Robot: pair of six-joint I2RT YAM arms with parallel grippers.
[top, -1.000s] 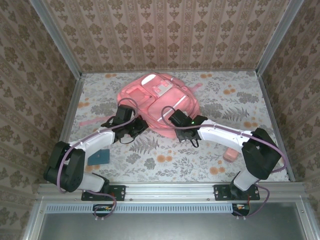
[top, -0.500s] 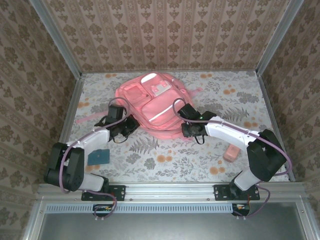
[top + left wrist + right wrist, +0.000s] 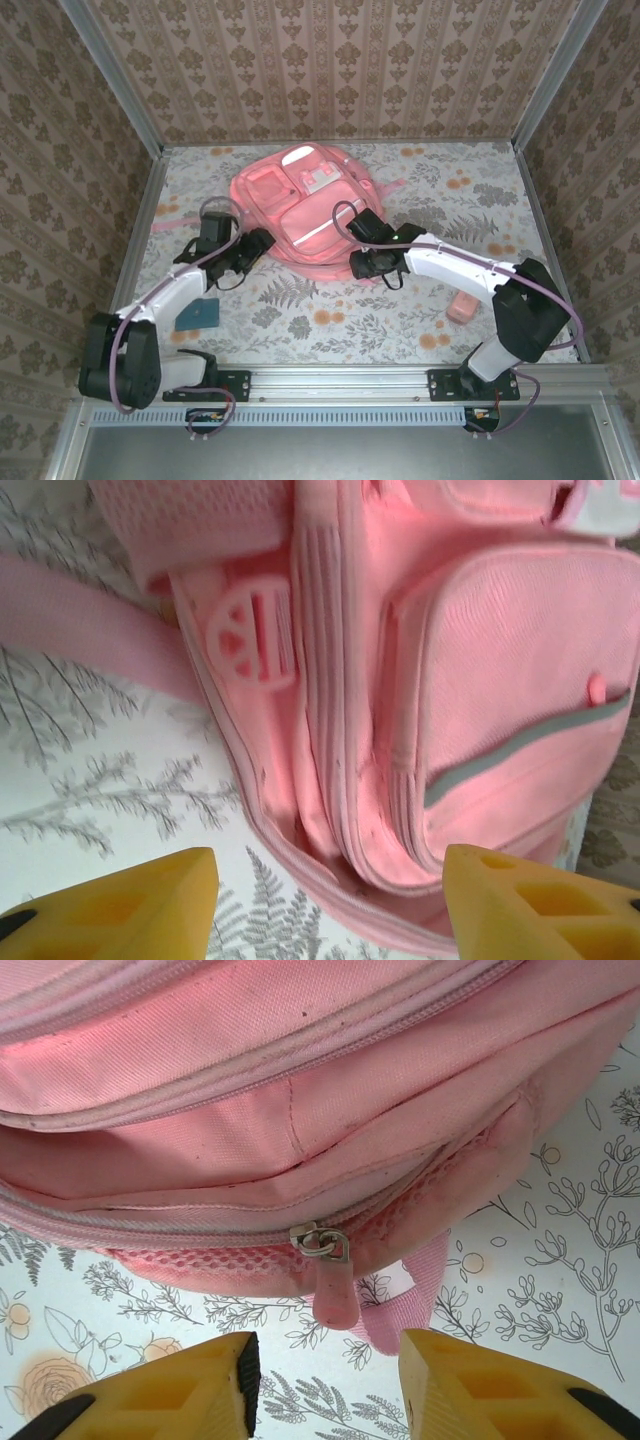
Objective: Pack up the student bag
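Likely soft, floppy large pink fabric backpack (image 3: 300,200); pinch pink zipper pull (image 3: 335,1295) ahead of released right end effector (image 3: 325,1355); left end effector (image 3: 328,865) released.

The student bag (image 3: 305,210) lies on the table (image 3: 450,190), toward its far side. The left gripper (image 3: 262,243) sits just beside the bag's near-left edge. The right gripper (image 3: 358,265) sits at the bag's near-right edge, just before its zipper pull (image 3: 335,1295). A strap (image 3: 165,222) runs out left of the bag. A flat pad (image 3: 197,314) lies well apart to the bag's near left, and a small block (image 3: 461,309) well apart to its near right.
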